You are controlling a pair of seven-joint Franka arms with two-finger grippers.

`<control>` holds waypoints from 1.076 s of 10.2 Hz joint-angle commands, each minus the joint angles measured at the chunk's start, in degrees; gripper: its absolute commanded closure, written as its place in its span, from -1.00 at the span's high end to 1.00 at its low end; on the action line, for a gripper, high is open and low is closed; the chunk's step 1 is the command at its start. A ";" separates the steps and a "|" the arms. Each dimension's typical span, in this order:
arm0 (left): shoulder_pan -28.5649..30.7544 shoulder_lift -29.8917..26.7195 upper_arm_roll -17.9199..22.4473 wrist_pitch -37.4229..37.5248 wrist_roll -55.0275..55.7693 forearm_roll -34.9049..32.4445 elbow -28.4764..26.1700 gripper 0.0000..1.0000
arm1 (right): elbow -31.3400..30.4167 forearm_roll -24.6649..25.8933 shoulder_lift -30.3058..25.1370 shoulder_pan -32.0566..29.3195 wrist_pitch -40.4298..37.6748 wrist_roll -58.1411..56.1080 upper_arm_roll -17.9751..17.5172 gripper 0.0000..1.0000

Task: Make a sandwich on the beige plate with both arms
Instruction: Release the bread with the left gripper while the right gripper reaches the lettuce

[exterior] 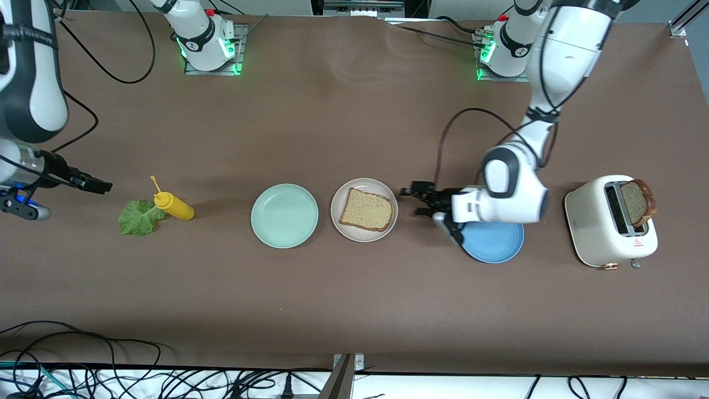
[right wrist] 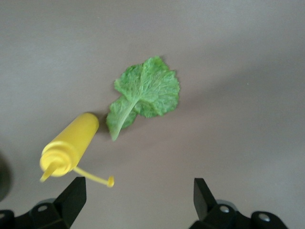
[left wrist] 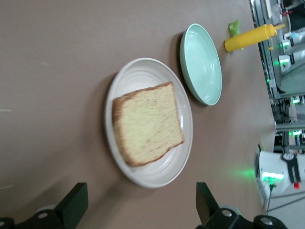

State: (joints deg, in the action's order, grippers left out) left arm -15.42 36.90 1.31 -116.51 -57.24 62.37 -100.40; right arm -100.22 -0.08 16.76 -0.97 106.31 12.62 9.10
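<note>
Bare bench (exterior: 354,111) lies open toward the arms' bases; mustard bottle (exterior: 174,206) is close to the lettuce leaf (exterior: 137,217), crowding access there.

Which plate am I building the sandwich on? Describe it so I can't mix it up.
Three plates sit in a row across the table's middle. The beige plate is the middle one, between the mint green plate and the blue plate. It alone carries a bread slice.

On your desk (exterior: 354,299) you have a mint green plate (exterior: 284,215), a blue plate (exterior: 496,244), a white toaster (exterior: 601,233) and a yellow mustard bottle (exterior: 174,205) standing upright toward the right arm's end.
</note>
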 commanded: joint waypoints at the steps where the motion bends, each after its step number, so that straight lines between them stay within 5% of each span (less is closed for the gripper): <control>1: 2.67 -3.49 0.89 1.55 -11.12 1.88 -2.33 1.00 | -4.10 0.61 1.42 -0.87 6.69 -0.67 -0.13 1.00; 4: 5.92 -9.72 0.89 0.93 -6.34 -4.31 -6.38 1.00 | -4.89 0.44 6.08 -2.10 11.45 -2.25 -0.13 1.00; 7: 9.26 -21.82 -4.09 0.14 20.81 -37.65 -7.43 1.00 | -4.98 0.26 10.38 -2.28 16.97 -3.48 -0.13 1.00; 9: 14.25 -31.76 -14.89 1.80 41.34 -59.73 -10.15 1.00 | -4.98 -0.88 12.41 -2.37 18.57 -3.48 -0.22 1.00; 11: 16.29 -37.75 -15.55 6.62 42.56 -63.77 -10.78 1.00 | -4.89 -5.09 13.38 -3.59 18.58 -3.48 -0.22 1.00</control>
State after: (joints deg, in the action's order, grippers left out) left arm -2.22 4.64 -13.52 -111.58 -15.69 1.60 -107.47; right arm -105.05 -2.63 29.85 -3.21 124.30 10.32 9.14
